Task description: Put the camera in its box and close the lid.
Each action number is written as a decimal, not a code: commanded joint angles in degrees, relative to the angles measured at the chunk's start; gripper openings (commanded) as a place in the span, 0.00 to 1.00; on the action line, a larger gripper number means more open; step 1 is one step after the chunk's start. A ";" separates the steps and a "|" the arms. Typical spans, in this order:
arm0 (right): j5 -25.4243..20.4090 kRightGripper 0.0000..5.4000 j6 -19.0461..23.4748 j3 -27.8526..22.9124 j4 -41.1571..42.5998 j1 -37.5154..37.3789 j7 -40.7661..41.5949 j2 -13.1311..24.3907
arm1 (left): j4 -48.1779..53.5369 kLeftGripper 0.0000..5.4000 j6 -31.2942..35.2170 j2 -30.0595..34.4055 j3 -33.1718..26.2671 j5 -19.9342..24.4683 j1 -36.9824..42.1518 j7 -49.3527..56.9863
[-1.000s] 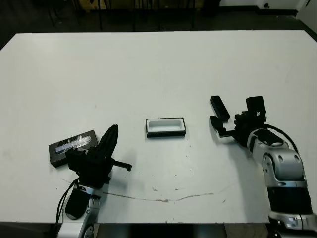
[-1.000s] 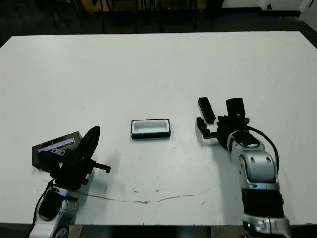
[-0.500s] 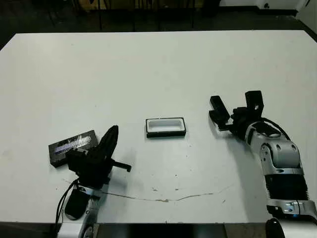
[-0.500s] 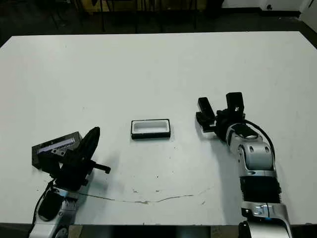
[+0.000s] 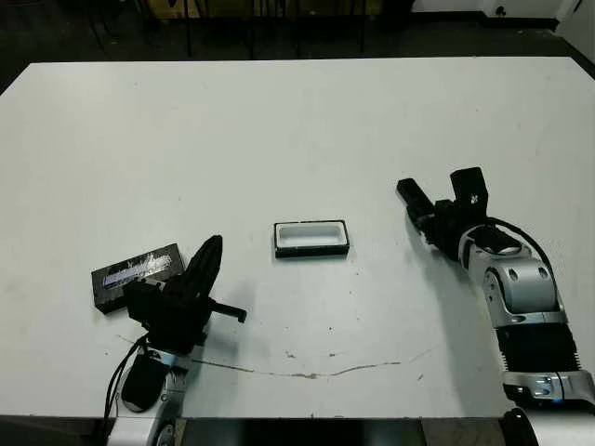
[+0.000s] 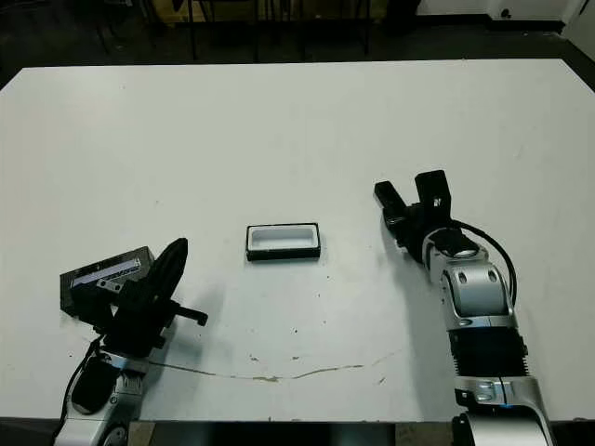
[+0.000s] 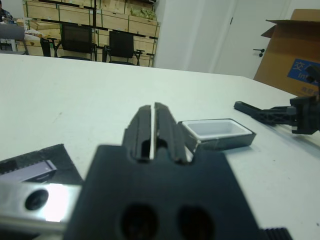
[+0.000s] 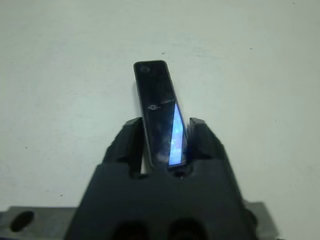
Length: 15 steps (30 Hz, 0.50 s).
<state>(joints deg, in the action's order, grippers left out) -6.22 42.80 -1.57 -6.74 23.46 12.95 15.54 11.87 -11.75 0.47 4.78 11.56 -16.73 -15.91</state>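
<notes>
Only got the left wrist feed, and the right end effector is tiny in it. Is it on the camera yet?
Observer: The right wrist view shows the camera's near end inside the right end effector. I can't tell whether it's clamped.
Operator: Screen on?
Observer: Not that I can see; a bluish reflection shows on the face toward that wrist lens.
Operator: Lid's cut off for me. Where is it?
Observer: In the head view the lid lies flat, print up, left of the left end effector and well apart from the box.
</notes>
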 commanded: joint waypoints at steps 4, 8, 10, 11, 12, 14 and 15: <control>0.38 0.14 5.02 1.15 -0.97 -1.26 1.05 1.60 | -1.00 0.00 -0.40 0.65 0.08 -0.32 -2.12 -0.13; -0.11 0.13 5.84 1.36 -0.67 -1.23 2.49 2.11 | -0.81 0.00 -0.26 0.75 0.17 -0.69 -2.18 0.10; -0.31 0.13 5.77 1.41 -0.54 -1.31 3.29 2.37 | -0.55 0.00 0.07 0.86 0.15 -0.60 -2.23 0.05; -0.40 0.13 5.94 1.39 -0.50 -1.24 3.61 2.52 | -0.53 0.00 0.34 0.69 0.10 0.08 -2.23 -0.15; -0.47 0.13 6.01 1.25 -0.52 -1.17 3.83 2.60 | -0.52 0.00 0.45 0.63 0.08 0.33 -2.22 -0.21; -0.72 0.13 5.09 0.65 -0.39 -1.32 4.28 2.74 | -0.65 0.00 -0.07 0.78 0.12 -0.61 -2.16 0.13; -0.83 0.13 3.88 0.38 0.02 -1.57 4.74 3.01 | -0.73 0.00 -0.26 0.84 0.14 -0.79 -2.09 0.11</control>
<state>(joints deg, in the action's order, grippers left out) -6.62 45.68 -1.33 -5.75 24.06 16.87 17.94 11.79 -12.42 0.47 4.91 11.32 -16.73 -16.02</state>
